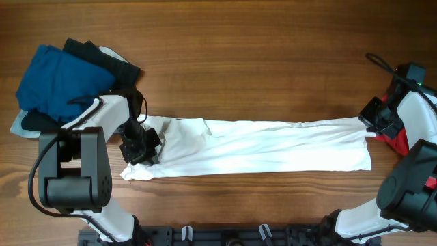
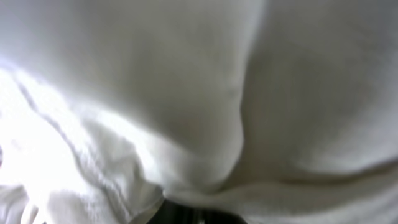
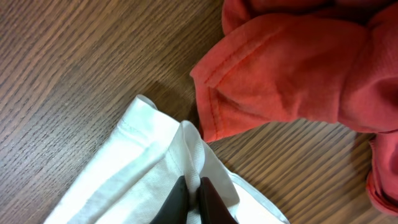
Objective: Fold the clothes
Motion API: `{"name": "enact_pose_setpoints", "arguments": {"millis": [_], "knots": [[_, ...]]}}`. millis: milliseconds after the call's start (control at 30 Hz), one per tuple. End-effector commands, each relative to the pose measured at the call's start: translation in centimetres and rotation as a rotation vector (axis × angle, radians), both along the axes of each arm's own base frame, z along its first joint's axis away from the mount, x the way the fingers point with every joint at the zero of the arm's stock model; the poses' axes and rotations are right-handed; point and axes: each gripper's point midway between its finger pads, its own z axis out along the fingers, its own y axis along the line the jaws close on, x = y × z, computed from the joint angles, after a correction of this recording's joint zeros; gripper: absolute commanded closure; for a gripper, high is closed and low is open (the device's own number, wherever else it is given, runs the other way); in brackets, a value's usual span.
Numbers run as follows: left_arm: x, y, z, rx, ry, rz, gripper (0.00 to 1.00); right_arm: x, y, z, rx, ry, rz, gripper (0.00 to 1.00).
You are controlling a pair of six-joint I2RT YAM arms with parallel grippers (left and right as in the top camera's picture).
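The clothes' white T-shirt (image 1: 259, 147) lies pulled into a long band across the table. My left gripper (image 1: 140, 150) sits at its left end, shut on the cloth. White fabric (image 2: 186, 93) fills the left wrist view, and only a dark bit of finger (image 2: 199, 218) shows at the bottom edge. My right gripper (image 1: 372, 123) holds the right end. In the right wrist view that gripper (image 3: 193, 182) is shut on an upright fold of the white hem (image 3: 189, 146). The print is hidden.
A blue garment (image 1: 58, 82) lies heaped on black ones (image 1: 102, 58) at the back left. A red garment (image 1: 395, 142) (image 3: 292, 68) lies just right of the shirt's right end. Bare wooden table (image 1: 239, 55) stretches behind the shirt.
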Motion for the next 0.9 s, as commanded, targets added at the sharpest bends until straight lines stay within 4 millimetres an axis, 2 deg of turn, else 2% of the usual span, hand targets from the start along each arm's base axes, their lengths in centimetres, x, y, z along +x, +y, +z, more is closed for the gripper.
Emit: {"name": "enact_pose_setpoints", "arguments": {"millis": [0, 67, 167, 233, 300, 400, 467, 533, 733, 767, 867], "knots": [[3.7, 1.1, 3.0, 0.07, -0.168, 0.001, 0.88, 0.8, 0.2, 1.0, 0.002, -0.041, 0.019, 0.94], [5.3, 0.9, 5.4, 0.06, -0.265, 0.01, 0.87, 0.8, 0.2, 1.0, 0.002, -0.04, 0.021, 0.95], [6.8, 0.6, 8.7, 0.04, -0.408, 0.017, 0.75, 0.8, 0.2, 1.0, 0.001, -0.042, 0.023, 0.95], [7.3, -0.5, 10.5, -0.03, -0.483, 0.027, 0.72, 0.9, 0.2, 1.0, -0.001, -0.041, 0.039, 0.94], [7.7, -2.0, 11.4, -0.098, -0.522, 0.018, 0.7, 0.8, 0.2, 1.0, -0.001, -0.037, 0.041, 0.94], [8.4, -4.2, 11.3, -0.128, -0.555, -0.048, 0.69, 0.6, 0.3, 0.9, 0.0, -0.029, 0.041, 0.91], [8.6, -6.4, 10.9, -0.149, -0.567, -0.116, 0.65, 0.3, 0.4, 0.9, 0.004, -0.015, 0.064, 0.92], [8.7, -8.5, 10.3, -0.167, -0.571, -0.17, 0.65, -0.5, 0.8, 0.8, 0.021, 0.022, 0.066, 0.91], [8.5, -10.9, 8.1, -0.164, -0.522, -0.206, 0.66, -3.0, 1.3, 0.3, 0.042, 0.134, 0.064, 0.91], [8.4, -11.1, 7.8, -0.164, -0.513, -0.213, 0.66, -3.4, 1.1, 0.3, 0.029, 0.15, 0.062, 0.89], [8.3, -11.4, 7.1, -0.163, -0.492, -0.223, 0.66, -3.9, 0.8, 0.1, 0.008, 0.174, 0.057, 0.71]]}}
